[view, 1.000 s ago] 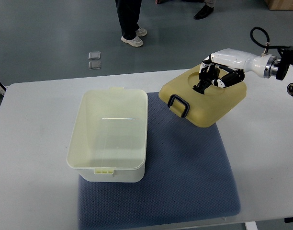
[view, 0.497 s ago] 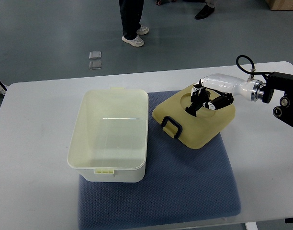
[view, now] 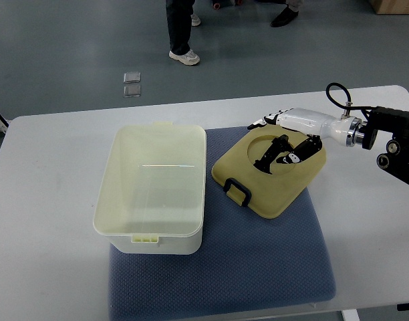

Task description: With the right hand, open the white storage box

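The white storage box (view: 105, 182) stands open and empty on the left part of the blue mat (view: 258, 261). Its yellowish lid (view: 261, 190) lies flat on the mat to the right of the box, with a black clip (view: 236, 191) at its near-left edge. My right hand (view: 275, 142) reaches in from the right and rests over the round recess in the top of the lid. Its fingers (view: 266, 154) are spread and hold nothing. No left arm shows.
The mat lies on a white table (view: 44, 200). Beyond the far edge a person's legs (view: 180, 27) stand on the grey floor, near two small clear packets (view: 131, 83). Bare mat stretches in front of the lid.
The lid came down and leftward from a tilted, raised position at the back right to lie flat on the mat. My right hand's fingers have spread and let go of it.
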Robot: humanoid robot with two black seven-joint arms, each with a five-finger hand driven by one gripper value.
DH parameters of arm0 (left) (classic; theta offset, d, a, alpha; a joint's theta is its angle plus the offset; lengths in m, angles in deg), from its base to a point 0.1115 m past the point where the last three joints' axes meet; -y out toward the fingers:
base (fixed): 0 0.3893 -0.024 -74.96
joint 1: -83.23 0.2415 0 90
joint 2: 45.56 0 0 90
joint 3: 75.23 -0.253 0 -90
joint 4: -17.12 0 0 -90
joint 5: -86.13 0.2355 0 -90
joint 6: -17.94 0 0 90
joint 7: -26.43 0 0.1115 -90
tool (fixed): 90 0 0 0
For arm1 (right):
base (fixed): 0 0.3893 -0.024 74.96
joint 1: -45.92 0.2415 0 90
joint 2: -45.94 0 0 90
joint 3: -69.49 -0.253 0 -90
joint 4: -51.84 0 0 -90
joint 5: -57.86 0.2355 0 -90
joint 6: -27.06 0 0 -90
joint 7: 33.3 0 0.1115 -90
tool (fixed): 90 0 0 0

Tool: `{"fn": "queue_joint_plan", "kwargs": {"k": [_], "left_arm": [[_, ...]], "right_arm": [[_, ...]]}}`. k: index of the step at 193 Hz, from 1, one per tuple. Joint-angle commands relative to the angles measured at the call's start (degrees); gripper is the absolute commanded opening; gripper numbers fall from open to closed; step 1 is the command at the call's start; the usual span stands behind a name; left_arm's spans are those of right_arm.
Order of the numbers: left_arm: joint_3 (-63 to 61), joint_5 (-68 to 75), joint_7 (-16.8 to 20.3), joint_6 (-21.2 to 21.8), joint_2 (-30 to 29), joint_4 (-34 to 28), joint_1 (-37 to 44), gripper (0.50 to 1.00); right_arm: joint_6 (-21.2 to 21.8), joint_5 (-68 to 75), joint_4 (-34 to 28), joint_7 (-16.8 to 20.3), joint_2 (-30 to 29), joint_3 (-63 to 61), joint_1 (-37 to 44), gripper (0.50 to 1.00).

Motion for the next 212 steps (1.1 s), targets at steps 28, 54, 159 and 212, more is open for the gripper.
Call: {"fn": "queue_joint_plan", "kwargs": {"k": [28, 54, 159, 212], "left_arm": [[0.0, 0.0, 0.0, 0.0, 0.0, 0.0, 0.0, 1.0], [0.0, 0.0, 0.0, 0.0, 0.0, 0.0, 0.0, 1.0], [0.1, 0.0, -0.1, -0.1, 0.0, 0.6, 0.7, 1.0], [0.1, 0.0, -0.1, 0.0, 0.0, 0.1, 0.2, 1.0]], "right_arm": [[0.5, 10.0, -0.4, -0.5, 0.8, -1.4, 0.7, 0.915], [1.9, 21.5, -0.4, -0.4, 0.8, -5.3, 1.4, 0.921], [7.3, 81.0, 7.9, 0.7, -2.9, -8.8, -0.7, 0.921], [7.3, 93.5, 10.4, 6.6, -4.0, -8.8, -2.0, 0.921]]}}
